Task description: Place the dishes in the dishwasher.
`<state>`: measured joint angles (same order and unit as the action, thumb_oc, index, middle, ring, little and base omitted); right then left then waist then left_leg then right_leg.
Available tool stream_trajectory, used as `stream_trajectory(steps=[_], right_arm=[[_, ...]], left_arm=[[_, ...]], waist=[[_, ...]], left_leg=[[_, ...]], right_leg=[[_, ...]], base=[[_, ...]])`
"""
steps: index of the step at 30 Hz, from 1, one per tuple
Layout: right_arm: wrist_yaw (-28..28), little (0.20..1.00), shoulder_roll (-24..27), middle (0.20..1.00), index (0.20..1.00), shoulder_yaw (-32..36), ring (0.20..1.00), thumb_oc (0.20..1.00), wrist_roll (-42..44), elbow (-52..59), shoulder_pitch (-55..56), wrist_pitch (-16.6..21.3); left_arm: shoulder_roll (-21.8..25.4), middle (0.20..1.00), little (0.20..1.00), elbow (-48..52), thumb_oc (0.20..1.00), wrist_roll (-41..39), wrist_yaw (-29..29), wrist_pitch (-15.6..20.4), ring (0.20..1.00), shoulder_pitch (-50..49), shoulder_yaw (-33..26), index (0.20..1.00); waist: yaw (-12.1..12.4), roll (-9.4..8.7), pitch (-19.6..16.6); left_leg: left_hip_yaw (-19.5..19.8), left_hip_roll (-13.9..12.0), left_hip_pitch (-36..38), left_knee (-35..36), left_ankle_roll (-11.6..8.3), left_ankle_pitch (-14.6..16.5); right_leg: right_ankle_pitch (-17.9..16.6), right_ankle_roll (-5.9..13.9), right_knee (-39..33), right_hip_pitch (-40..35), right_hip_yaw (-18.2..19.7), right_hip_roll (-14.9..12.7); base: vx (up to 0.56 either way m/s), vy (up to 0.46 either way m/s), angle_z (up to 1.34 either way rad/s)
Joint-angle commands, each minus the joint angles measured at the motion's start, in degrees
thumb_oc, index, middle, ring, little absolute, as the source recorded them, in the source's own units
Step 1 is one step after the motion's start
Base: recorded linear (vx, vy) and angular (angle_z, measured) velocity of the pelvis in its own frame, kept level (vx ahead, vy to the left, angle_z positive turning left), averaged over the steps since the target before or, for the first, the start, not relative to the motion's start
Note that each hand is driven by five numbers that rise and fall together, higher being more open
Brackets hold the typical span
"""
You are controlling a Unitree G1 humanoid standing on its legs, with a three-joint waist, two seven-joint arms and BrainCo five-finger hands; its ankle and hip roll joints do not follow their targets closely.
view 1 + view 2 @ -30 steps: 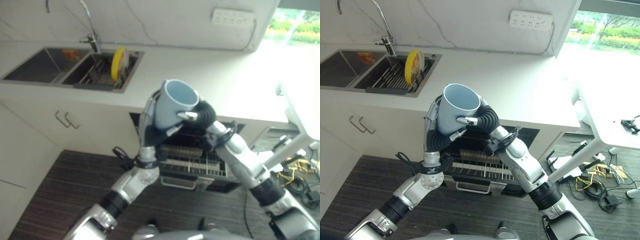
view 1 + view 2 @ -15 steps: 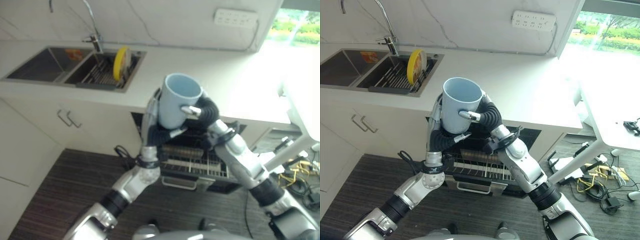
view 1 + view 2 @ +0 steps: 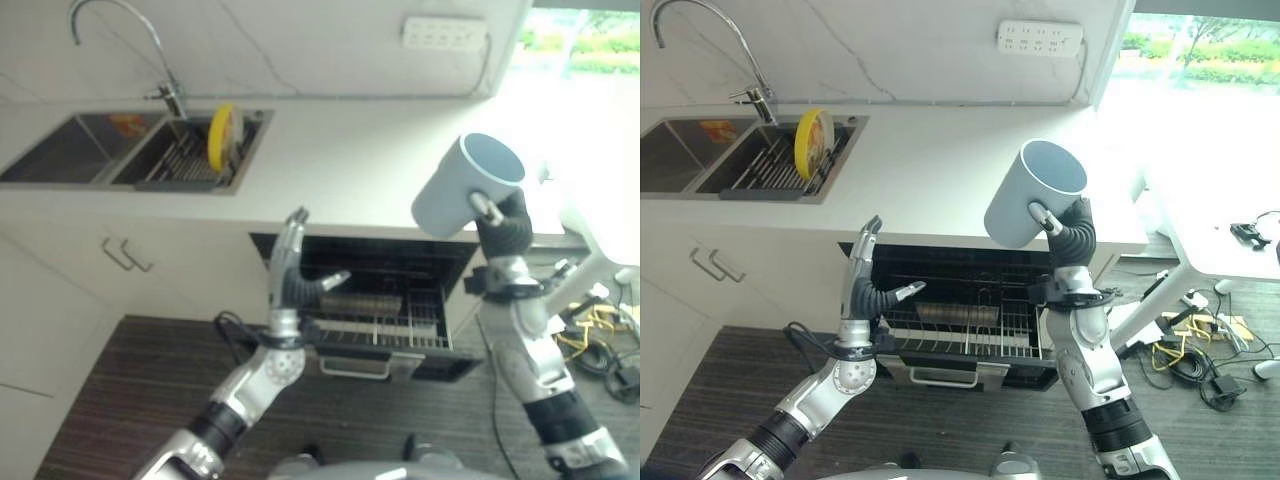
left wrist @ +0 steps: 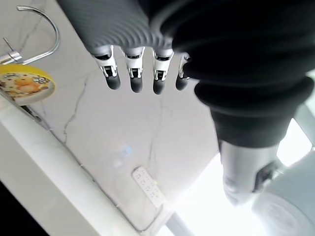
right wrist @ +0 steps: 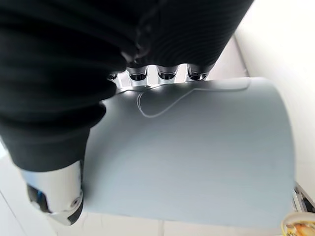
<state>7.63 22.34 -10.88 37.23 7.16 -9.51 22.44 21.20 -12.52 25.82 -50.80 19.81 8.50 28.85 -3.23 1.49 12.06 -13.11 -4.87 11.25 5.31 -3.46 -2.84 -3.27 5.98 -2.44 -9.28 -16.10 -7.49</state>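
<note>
Since the earlier frames the left hand (image 3: pixel 868 285) had released the pale blue ceramic mug (image 3: pixel 1032 195) and stood empty, fingers straight. The right hand (image 3: pixel 1072 222) gripped it, tilted, above the white worktop (image 3: pixel 940 150); its fingers were partly hidden. Below, the black dishwasher's wire rack (image 3: pixel 970 325) stood open.

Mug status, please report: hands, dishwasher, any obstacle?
Right hand shut on blue mug, raised above open dishwasher rack. Left hand open, empty. Nothing blocking.
</note>
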Motion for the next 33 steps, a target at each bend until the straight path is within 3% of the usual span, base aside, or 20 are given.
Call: stream_trajectory(steps=[1,5,6,7,8,12,14,19,20,22,27,28,29,33], right_arm=[[-2.6,0.200,-1.5,0.200,0.200,1.9,0.200,0.200,1.4,2.3,-3.3,6.2],[-4.9,0.200,-0.7,0.200,0.200,3.6,0.200,0.200,1.5,2.0,-1.6,4.1],[-7.1,0.200,-0.2,0.200,0.200,4.5,0.200,0.200,2.6,1.0,-0.4,1.9],[-8.6,0.200,-0.1,0.200,0.200,4.9,0.200,0.200,3.4,0.3,0.0,0.4],[-11.5,0.200,0.4,0.200,0.200,5.1,0.200,0.200,4.8,-1.2,0.2,-3.2],[-16.7,0.200,2.5,0.200,0.200,5.4,0.200,0.200,4.5,-4.7,0.7,-9.1],[-18.4,0.200,3.7,0.200,0.200,5.3,0.200,0.200,2.6,-7.0,0.4,-10.9],[-20.3,0.200,6.1,0.200,0.200,4.7,0.200,0.200,0.3,-9.7,-1.7,-12.8],[-19.7,0.200,7.3,0.200,0.200,4.3,0.200,0.200,-0.4,-10.7,-4.2,-13.8],[-19.1,0.200,9.5,0.200,0.200,4.2,0.200,0.200,-0.1,-12.8,-8.9,-15.7],[-21.1,0.200,10.4,0.200,0.200,4.7,0.200,0.200,-0.6,-14.8,-9.1,-18.7],[-22.5,0.200,10.2,0.200,0.200,4.6,0.200,0.200,-0.6,-14.8,-7.1,-21.3],[-23.3,0.200,10.1,0.200,0.200,4.5,0.200,0.200,-1.5,-14.9,-6.2,-21.5],[-24.8,0.200,10.3,0.200,0.200,4.3,0.200,0.200,-4.7,-14.8,-3.7,-22.0]], left_arm=[[1.3,1.000,1.000,-1.0,1.000,-1.5,-2.2,0.7,1.000,2.3,-1.8,1.000],[2.5,1.000,1.000,-1.4,1.000,-2.1,5.8,1.6,1.000,1.2,-2.8,1.000],[3.1,1.000,1.000,-2.1,1.000,-5.1,16.3,-1.7,1.000,0.4,-2.5,1.000],[3.5,1.000,1.000,-2.7,1.000,-9.2,25.3,-7.4,1.000,-0.3,-2.0,1.000],[4.4,1.000,1.000,-4.2,1.000,-8.5,33.4,-10.2,1.000,-1.7,-0.1,1.000],[8.1,1.000,1.000,-5.9,1.000,-8.4,44.7,-11.3,1.000,-1.4,2.9,1.000],[10.0,1.000,1.000,-6.0,1.000,-10.2,51.7,-14.1,1.000,-1.2,3.6,1.000],[12.8,1.000,1.000,-4.5,1.000,-10.0,57.4,-17.4,1.000,0.6,4.4,1.000],[13.7,1.000,1.000,-4.1,1.000,-12.5,60.8,-19.7,1.000,2.2,4.7,1.000],[14.4,1.000,1.000,-3.5,1.000,-12.5,63.1,-20.8,1.000,5.2,4.9,1.000],[14.5,1.000,1.000,-2.5,1.000,-9.5,63.1,-22.8,1.000,6.3,4.4,1.000],[14.4,1.000,1.000,-2.1,1.000,-8.2,62.4,-26.0,1.000,5.6,3.8,1.000],[14.3,1.000,1.000,-2.2,1.000,-7.4,61.8,-27.0,1.000,5.2,3.4,1.000],[13.3,1.000,1.000,-3.4,1.000,-3.3,56.9,-27.3,1.000,3.9,1.8,1.000]], waist=[[0.1,-1.96,-0.7],[-0.5,-1.75,-0.7],[-0.8,-1.44,-0.6],[-1.0,-1.22,-0.5],[-1.4,-0.69,-0.4],[-2.7,0.72,0.2],[-3.3,1.70,0.7],[-3.3,2.66,2.2],[-3.2,2.88,3.5],[-3.0,3.66,5.8],[-3.2,4.49,6.7],[-3.2,4.51,6.5],[-3.2,4.53,6.4],[-2.8,4.37,7.3]], left_leg=[[-1.6,-0.7,0.2,-3.5,1.35,7.5],[-2.0,-0.8,0.1,-3.4,1.19,7.4],[-2.2,-0.9,0.0,-3.2,1.20,7.2],[-2.4,-0.9,0.1,-3.2,1.07,7.1],[-2.5,-1.1,-0.2,-3.2,0.88,6.7],[-2.5,-1.0,-0.7,-3.4,0.73,6.2],[-2.7,-1.0,-1.2,-3.6,0.52,5.8],[-3.2,-0.9,-3.2,-5.5,0.46,5.8],[-2.7,-0.7,-5.0,-6.9,0.62,6.0],[-1.7,-0.3,-7.4,-8.7,0.77,6.2],[-1.3,-0.2,-7.3,-9.1,0.84,5.9],[-1.3,-0.3,-6.9,-9.4,0.85,5.9],[-1.3,-0.4,-6.9,-9.6,0.88,5.9],[-0.6,-0.8,-7.9,-11.3,1.00,6.0]], right_leg=[[6.7,1.55,3.6,0.1,3.2,-0.7],[6.8,1.62,3.6,0.4,3.4,-0.6],[6.8,1.69,3.5,0.6,3.5,-0.6],[6.8,1.84,3.5,0.6,3.5,-0.6],[6.7,2.02,3.6,1.0,3.5,-0.6],[6.7,2.18,4.0,2.0,3.9,-0.7],[6.6,2.38,4.1,2.5,3.8,-1.1],[6.2,2.59,5.5,4.6,3.1,-2.4],[6.2,2.49,6.6,6.3,3.3,-2.8],[6.3,2.17,8.4,8.8,3.9,-3.2],[6.6,1.91,9.5,8.7,4.3,-3.3],[7.1,1.87,10.4,8.5,4.0,-3.6],[7.4,1.80,11.1,8.6,3.8,-3.7],[9.6,1.10,15.7,10.0,3.2,-3.7]], base=[[0.04,0.011,0.01],[0.01,0.002,0.00],[0.00,0.000,0.00],[0.01,0.051,-0.02],[0.01,0.059,-0.02],[0.02,0.079,-0.12],[0.06,0.086,-0.07],[-0.01,0.052,-0.02],[-0.25,0.094,-0.01],[-0.24,0.108,-0.04],[0.07,0.048,0.06],[0.16,0.014,0.03],[0.21,0.018,0.03],[0.07,-0.013,0.08]])
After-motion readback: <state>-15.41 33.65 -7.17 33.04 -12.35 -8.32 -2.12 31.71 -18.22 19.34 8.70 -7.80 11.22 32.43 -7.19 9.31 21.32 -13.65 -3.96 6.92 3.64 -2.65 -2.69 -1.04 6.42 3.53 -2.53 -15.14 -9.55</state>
